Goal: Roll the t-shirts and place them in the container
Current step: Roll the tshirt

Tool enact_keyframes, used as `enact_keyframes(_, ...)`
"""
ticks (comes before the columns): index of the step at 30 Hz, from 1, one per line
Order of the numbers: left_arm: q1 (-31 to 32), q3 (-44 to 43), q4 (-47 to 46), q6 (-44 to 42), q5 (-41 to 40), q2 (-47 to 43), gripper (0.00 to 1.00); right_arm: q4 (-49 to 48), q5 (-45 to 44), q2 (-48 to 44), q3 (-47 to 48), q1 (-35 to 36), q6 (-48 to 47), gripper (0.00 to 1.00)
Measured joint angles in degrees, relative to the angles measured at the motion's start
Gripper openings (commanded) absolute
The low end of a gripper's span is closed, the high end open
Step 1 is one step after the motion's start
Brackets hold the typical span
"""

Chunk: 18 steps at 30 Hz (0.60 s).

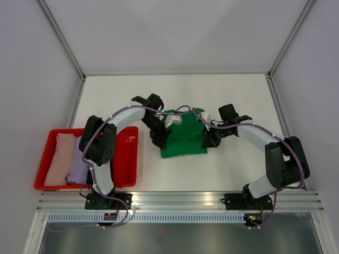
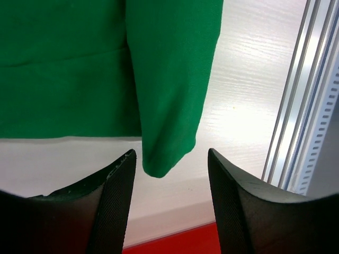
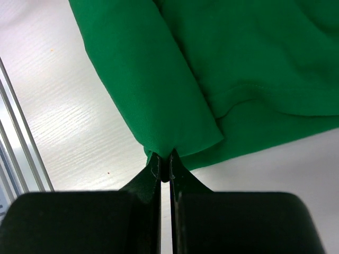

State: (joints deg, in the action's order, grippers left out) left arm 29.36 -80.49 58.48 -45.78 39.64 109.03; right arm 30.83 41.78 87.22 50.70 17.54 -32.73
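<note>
One green t-shirt (image 1: 183,138) is laid folded at the middle of the white table (image 1: 175,95). Its near right corner is pinched by the right gripper (image 3: 164,159), with the jaws pressed together on the cloth. The left gripper (image 2: 169,159) is held spread at the near left corner, and nothing is grasped. In the red tray (image 1: 43,168) two rolls are counted: one pink roll (image 1: 58,159) and one lavender roll (image 1: 78,161). Whether a third is hidden behind the left arm (image 1: 100,148) cannot be told.

No readable txt, labels, brands or nos. in any view. Green t-shirt (image 1: 184,141) shows plain fabric, no print; red tray (image 1: 128,154) plain too. Small coloured bits by arm bases (image 1: 109,202) too tiny to make out.
</note>
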Motion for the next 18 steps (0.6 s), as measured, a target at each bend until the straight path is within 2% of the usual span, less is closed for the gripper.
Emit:
enact_keyframes(7, 1.4, 4.8, -5.5, 5.5, -2.8, -1.2, 0.6, 0.0, 0.5, 0.9, 0.1, -0.9, 1.2, 0.0)
enact_keyframes(8, 2.1, 5.6, -6.3, 6.1, -3.6, -1.2, 0.56, 0.1, 0.5, 0.9, 0.1, -0.9, 1.3, 0.0)
enact_keyframes(9, 2.6, 6.0, -6.8, 6.6, -4.1, -1.0, 0.37, 0.2, 0.5, 0.9, 0.1, -0.9, 1.3, 0.0)
enact_keyframes(10, 3.1, 6.0, -7.1, 7.6, -4.5, -0.8, 0.23, 0.4, 0.5, 0.9, 0.1, -0.9, 1.3, 0.0)
enact_keyframes(11, 3.6, 6.0, -7.9, 8.2, -5.0, -0.7, 0.1, 0.6, 0.4, 0.9, 0.1, -0.9, 1.3, 0.0)
enact_keyframes(12, 3.9, 6.0, -8.3, 8.5, -5.2, -0.6, 0.03, 1.0, 0.4, 0.9, 0.1, -0.9, 1.3, 0.0)
enact_keyframes(18, 4.0, 6.3, -6.1, 4.7, -3.1, -1.4, 0.02, 5.7, 2.9, 0.2, 0.3, -0.9, 2.1, 0.0)
